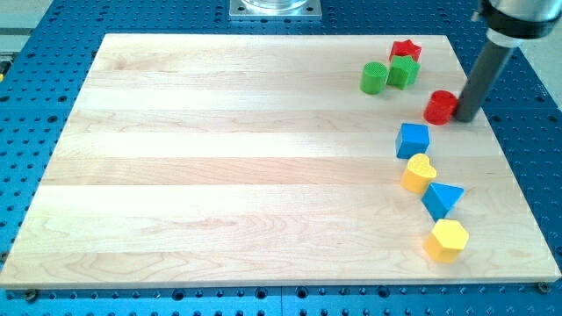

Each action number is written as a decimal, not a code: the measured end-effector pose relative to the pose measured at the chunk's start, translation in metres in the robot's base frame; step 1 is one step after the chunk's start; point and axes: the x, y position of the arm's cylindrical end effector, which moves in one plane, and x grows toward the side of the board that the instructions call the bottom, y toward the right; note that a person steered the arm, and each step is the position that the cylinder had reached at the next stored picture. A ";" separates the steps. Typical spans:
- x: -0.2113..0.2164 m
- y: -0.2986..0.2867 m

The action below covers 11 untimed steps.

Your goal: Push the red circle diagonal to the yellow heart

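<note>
The red circle [439,106] lies near the board's right edge, toward the view's top. My tip [464,118] rests on the board just to its right, touching or nearly touching it. The yellow heart [418,172] lies lower down, below a blue cube [412,140] that sits between it and the red circle.
A green circle [373,77], a green star [403,71] and a red star [406,51] cluster at the top right. A blue triangle [441,199] and a yellow hexagon [447,240] lie below the heart. The wooden board [219,158] ends close on the right.
</note>
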 end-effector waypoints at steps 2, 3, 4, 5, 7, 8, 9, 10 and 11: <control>-0.008 -0.143; -0.008 -0.174; -0.025 -0.200; -0.013 -0.294; -0.024 -0.348; -0.016 -0.393; -0.015 -0.375; -0.008 -0.316; 0.014 -0.353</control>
